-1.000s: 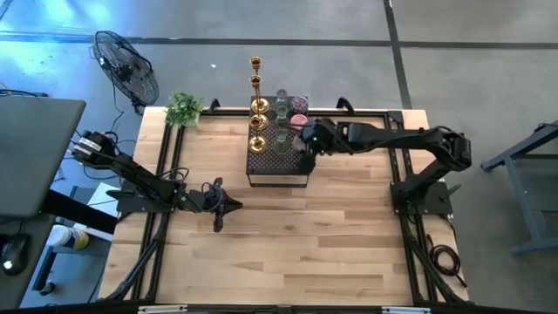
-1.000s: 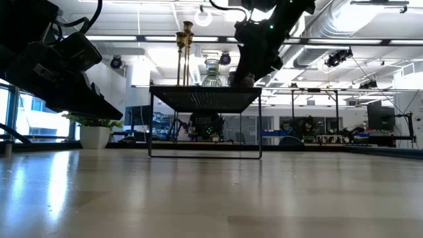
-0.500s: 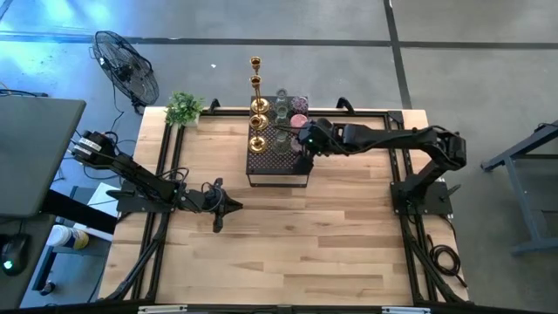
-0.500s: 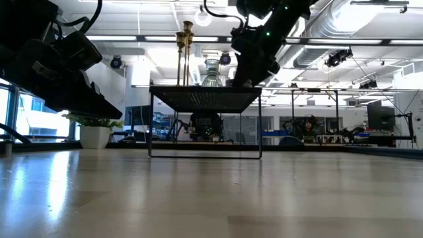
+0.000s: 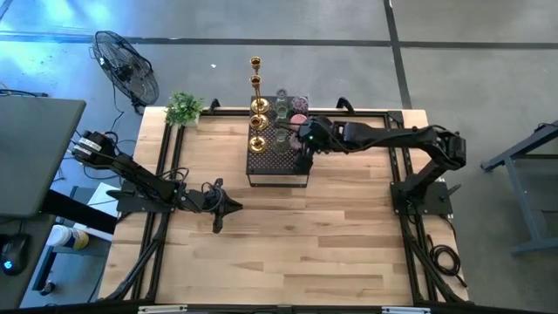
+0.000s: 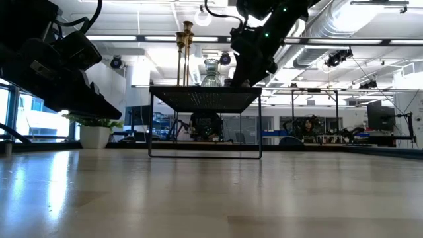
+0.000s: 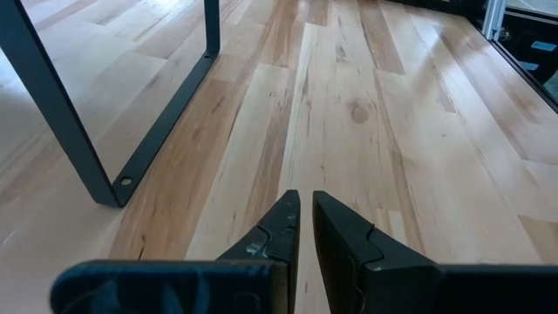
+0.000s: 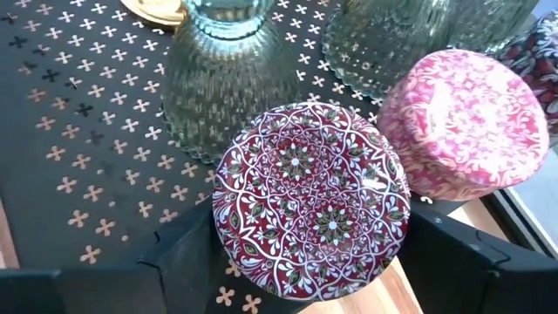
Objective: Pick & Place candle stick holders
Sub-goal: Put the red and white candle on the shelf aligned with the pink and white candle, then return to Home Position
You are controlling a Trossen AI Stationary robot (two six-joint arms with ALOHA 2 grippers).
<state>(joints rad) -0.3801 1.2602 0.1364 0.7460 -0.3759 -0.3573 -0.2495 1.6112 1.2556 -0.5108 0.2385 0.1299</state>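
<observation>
The candle stick holders stand on a black perforated stand [image 5: 266, 166] at the table's far middle. They are gold candlesticks [image 5: 256, 105] in a row, ribbed clear-green glass cups [image 8: 222, 78], a pink patterned one [image 8: 462, 122] and a red patterned one [image 8: 312, 201]. My right gripper [image 8: 323, 262] is closed on a holder and slants down over the stand's right side [image 5: 301, 144]. Its fingers stand on either side of the red patterned holder and touch it. My left gripper [image 5: 234, 207] is shut, low over the table at the left, holding nothing [image 7: 305, 227].
A small green potted plant [image 5: 184, 108] sits at the table's far left corner, and a fan [image 5: 126, 65] stands beyond it. The stand's thin leg frame [image 7: 166, 131] rests on the wood ahead of my left gripper. Bare wood fills the near half of the table [image 5: 288, 253].
</observation>
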